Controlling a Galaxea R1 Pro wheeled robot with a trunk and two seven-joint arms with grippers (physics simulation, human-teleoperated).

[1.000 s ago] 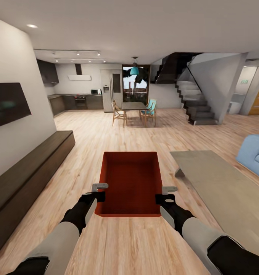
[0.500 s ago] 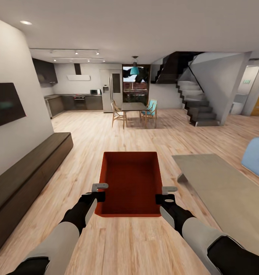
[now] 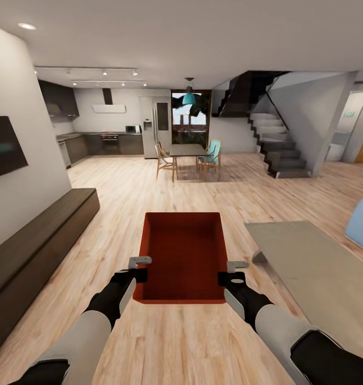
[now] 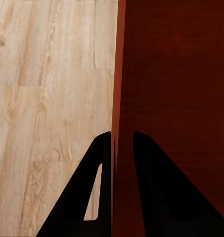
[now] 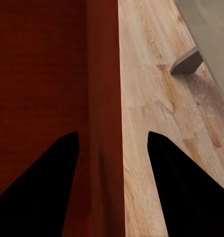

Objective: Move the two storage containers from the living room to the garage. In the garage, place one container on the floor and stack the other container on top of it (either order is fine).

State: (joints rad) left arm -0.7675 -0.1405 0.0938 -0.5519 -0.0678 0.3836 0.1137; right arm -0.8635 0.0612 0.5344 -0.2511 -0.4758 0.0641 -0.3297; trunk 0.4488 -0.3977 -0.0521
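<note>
While the container [image 3: 184, 256] hangs in the air between the two arms in the head view, the job looks to be at an early stage: one box is lifted and on its way, the room is the living room, and no garage is in sight. Carrying, setting down and stacking all remain, as I judge it. The left end effector [image 3: 140, 267] sits at the box's left wall and the right end effector [image 3: 236, 270] at its right wall. Below lies the light wood plank floor [image 3: 122, 203], with a long dark cabinet [image 3: 37, 246] at the left wall, a beige low table [image 3: 315, 267] at the right, and a dining table [image 3: 187, 149], kitchen and stairs [image 3: 277, 149] farther off.

In the left wrist view, the left end effector [image 4: 122, 148] is closed on the box's wall [image 4: 119, 74], one finger on each side, planks beyond.

In the right wrist view, the right end effector [image 5: 112, 148] straddles the box's other wall [image 5: 104, 74] with its fingers set apart from it; whether it presses I cannot tell. The low table's edge [image 5: 188, 64] lies near.
</note>
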